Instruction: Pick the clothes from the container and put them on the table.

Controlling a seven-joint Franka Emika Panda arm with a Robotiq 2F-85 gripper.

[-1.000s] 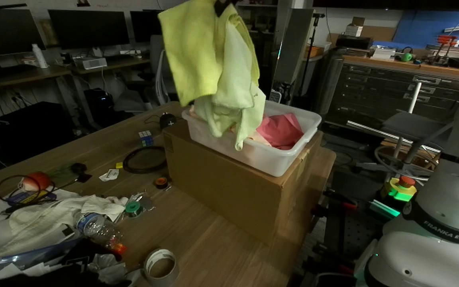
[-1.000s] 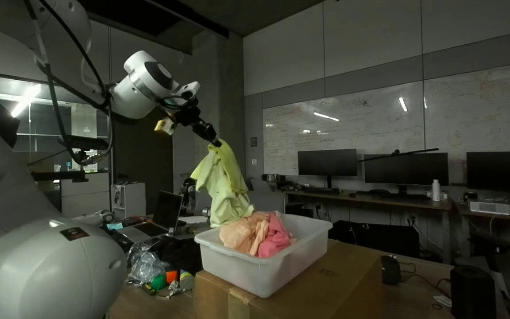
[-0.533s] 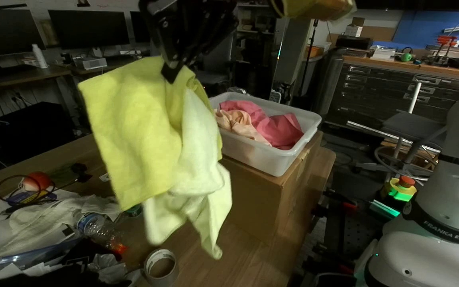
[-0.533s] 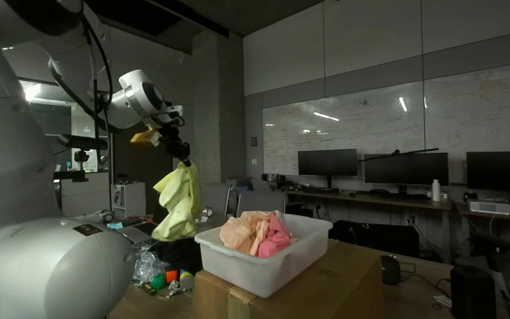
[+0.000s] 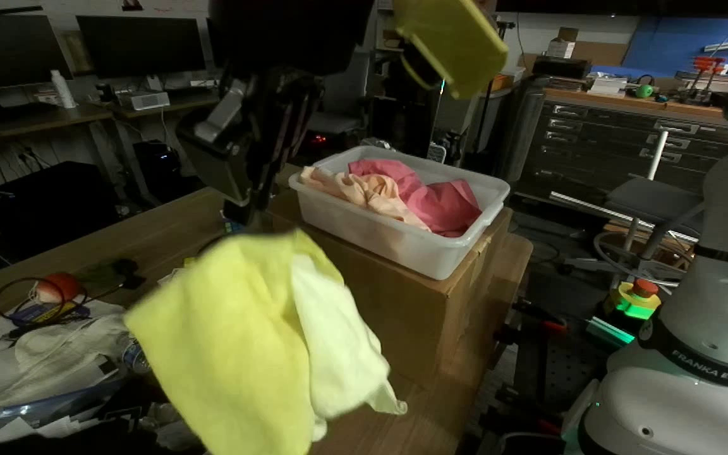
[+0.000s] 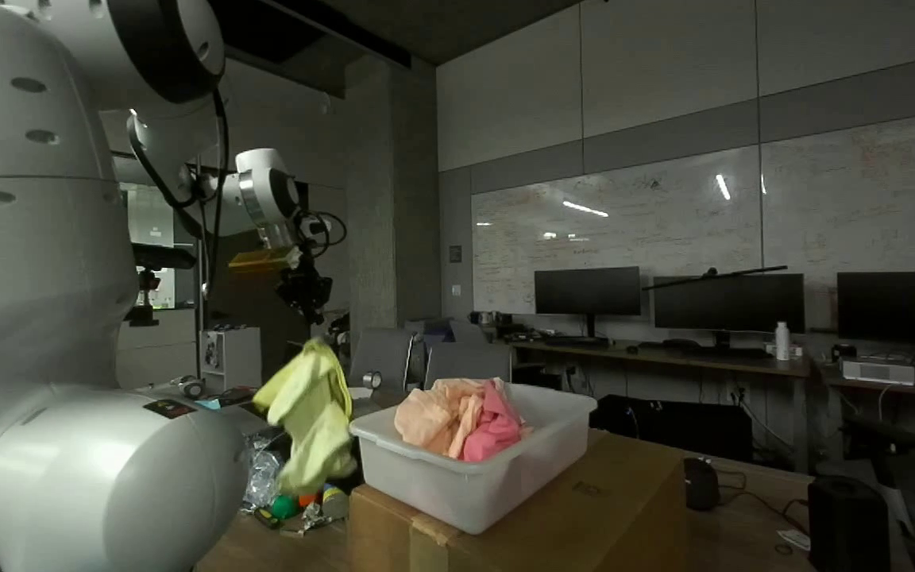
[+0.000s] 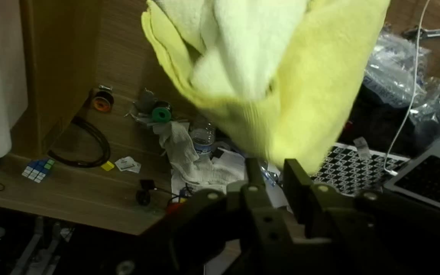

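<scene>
Gripper [image 7: 273,167] in wrist view: jaws just parted, yellow cloth [image 7: 327,76] let go, so release of this 1 piece looks done, landing on the table [image 7: 71,198] pending. In an exterior view it's midair beside the container [image 5: 364,230], limp, soft, paler folds blurred by the drop. In an exterior view, crumpled peach cloth [image 6: 427,421] and pink cloth [image 6: 495,433] lie inside the container's smooth translucent walls; 2 likely left.

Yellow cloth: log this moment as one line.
claw: open | yellow cloth: midair below claw, not touching | peach cloth, pink cloth: in white container on cardboard box
</scene>
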